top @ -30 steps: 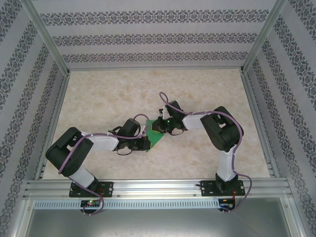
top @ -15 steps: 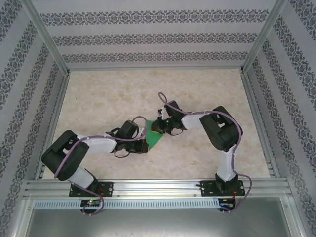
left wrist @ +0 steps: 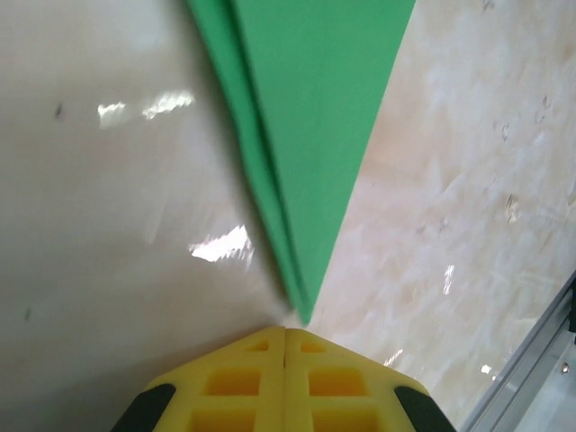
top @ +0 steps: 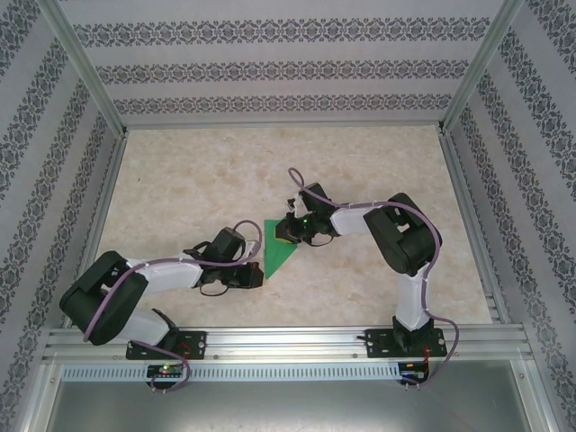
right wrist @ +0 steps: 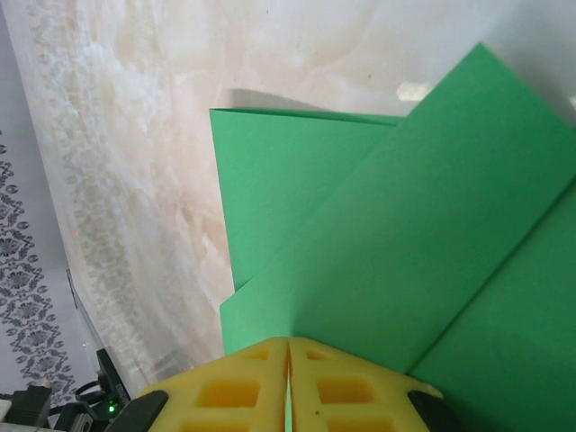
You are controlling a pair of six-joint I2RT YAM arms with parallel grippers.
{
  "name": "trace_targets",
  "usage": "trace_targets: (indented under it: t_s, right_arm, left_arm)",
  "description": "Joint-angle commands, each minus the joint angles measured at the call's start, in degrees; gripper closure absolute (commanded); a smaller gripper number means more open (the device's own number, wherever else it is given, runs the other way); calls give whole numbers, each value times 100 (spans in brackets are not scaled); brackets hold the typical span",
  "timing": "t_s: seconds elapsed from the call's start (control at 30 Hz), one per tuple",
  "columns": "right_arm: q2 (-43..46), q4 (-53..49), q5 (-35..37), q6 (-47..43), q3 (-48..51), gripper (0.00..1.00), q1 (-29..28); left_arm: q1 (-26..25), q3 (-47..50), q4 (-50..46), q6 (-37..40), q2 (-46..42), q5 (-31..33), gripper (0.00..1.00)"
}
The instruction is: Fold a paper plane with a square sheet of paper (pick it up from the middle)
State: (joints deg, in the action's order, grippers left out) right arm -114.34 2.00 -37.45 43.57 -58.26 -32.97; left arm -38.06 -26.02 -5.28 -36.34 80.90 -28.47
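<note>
Paper plane point(top: 281, 250), folded from bright green paper into a narrow pointed dart, lies flat near the middle of a pale marbled tabletop point(top: 198, 180). In the overhead view, its tip points toward the near left and its wide end toward the far right.

The left gripper point(top: 257, 275) sits low at the pointed end. In the left wrist view, its yellow fingers point(left wrist: 243, 382) are pressed together with nothing between them. The tip of the paper plane point(left wrist: 315, 135) lies just ahead of them.

The right gripper point(top: 290, 232) is at the wide end. In the right wrist view, its yellow fingers point(right wrist: 225, 396) are also together, their tips over the layered flaps of the paper plane point(right wrist: 405, 270). Whether they pinch the paper or only press on it cannot be told.
</note>
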Motion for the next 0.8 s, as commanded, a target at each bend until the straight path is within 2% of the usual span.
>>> trace_targets:
  t_s: [0.0,0.2,0.33,0.5,0.63,0.77]
  right_arm:
    - [-462,-486,1039,-196,128,90,80]
    - [-397,-473,974,-193,96,90,36]
    - [-351,-418,863,-177,31,89,7]
    - [-263,-517,908,-175,-10,88,-5]
    - [-255,-582,867,-200,-95,88,-8]
    - [-236,-517,815,-143,-115,88,-16]
  left_arm:
    - [-140,432,-1836,-222,5,-105,96]
    - [-140,72,-2100,-297,-1028,1,96]
    - [-2,-461,-2169,-378,-1435,603,96]
    - [260,-1092,-1354,-481,-714,453,95]
    - [263,-1935,-1266,-248,301,408,97]
    - [272,-2313,-879,-153,986,254,95]
